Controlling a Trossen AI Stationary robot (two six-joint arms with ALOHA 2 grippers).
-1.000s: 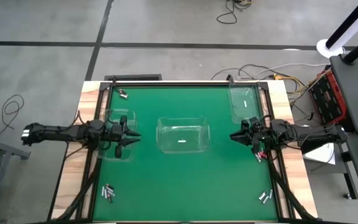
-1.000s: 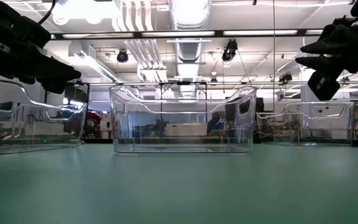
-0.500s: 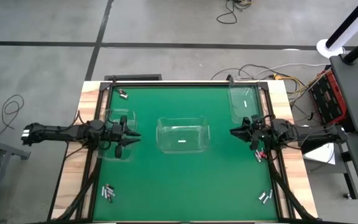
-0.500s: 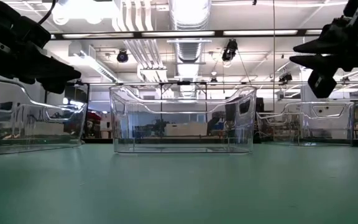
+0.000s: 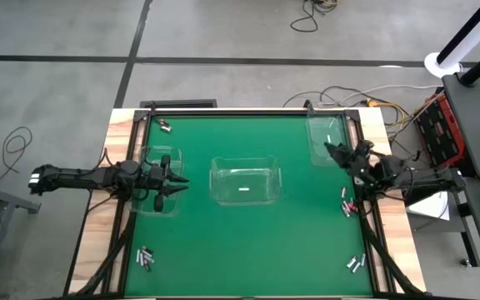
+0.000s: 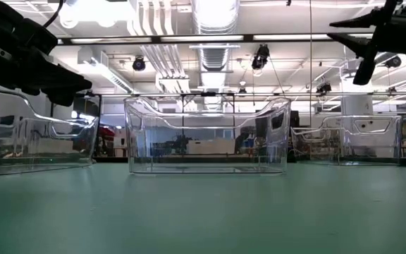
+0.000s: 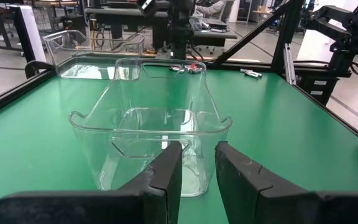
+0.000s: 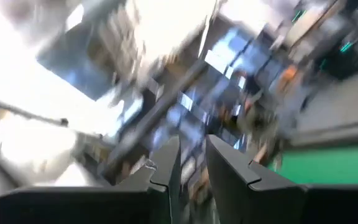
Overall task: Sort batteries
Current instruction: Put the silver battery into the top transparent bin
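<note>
Three clear, round-cornered plastic bins [image 5: 245,182] sit on the green worktop [image 5: 244,242]. Left gripper [image 5: 173,182] at 9 o'clock, right gripper [image 5: 333,151] at 3; both slightly apart, empty.

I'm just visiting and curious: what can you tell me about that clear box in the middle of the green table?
The middle bin is a clear plastic tub, rectangular with rounded corners, a flared rim and dipped handle cut-outs at its ends. It stands upright, open-topped, on the green table, apart from the other bins. One small pale item lies on its floor. Nothing grips it.
</note>
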